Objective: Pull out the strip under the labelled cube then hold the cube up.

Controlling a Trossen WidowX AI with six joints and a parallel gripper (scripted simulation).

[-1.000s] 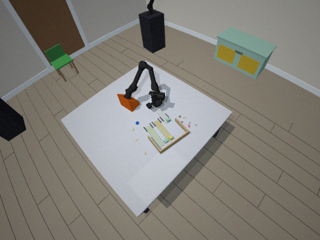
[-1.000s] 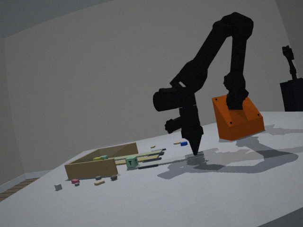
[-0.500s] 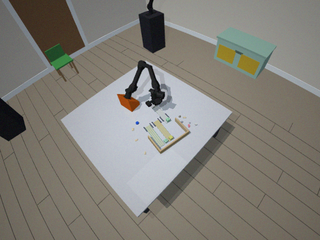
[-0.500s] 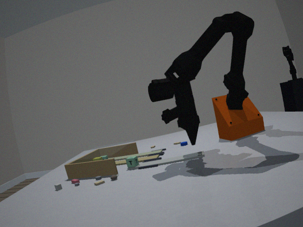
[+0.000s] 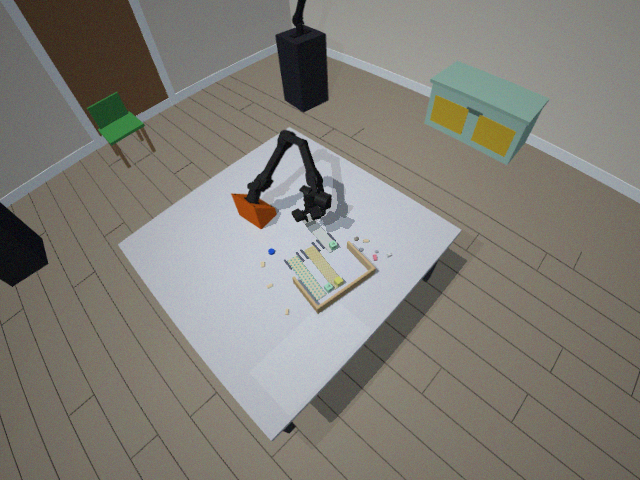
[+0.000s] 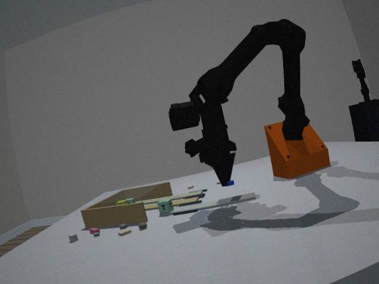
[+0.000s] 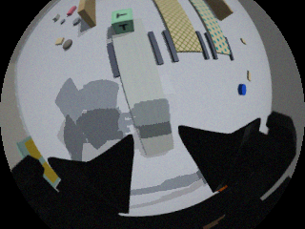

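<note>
On the desk (image 5: pixel 206 289), the pale strip (image 7: pixel 145 83) runs ahead from just below the end effector (image 7: pixel 155 153), which is released and empty. The labelled cube (image 7: pixel 122 21) sits at its far end: probably light, rigid, best pinched across opposite flat faces.

Three cameras: high overhead, low table-side, and on the wrist

The top view looks down from far up on the whole table (image 5: pixel 206 289) and room; the exterior view sits low and near at table height, facing the arm side-on; the wrist fisheye looks past the gripper (image 7: pixel 156 153) along the strips, sharing the wooden tray (image 6: pixel 113 213) with both others
</note>
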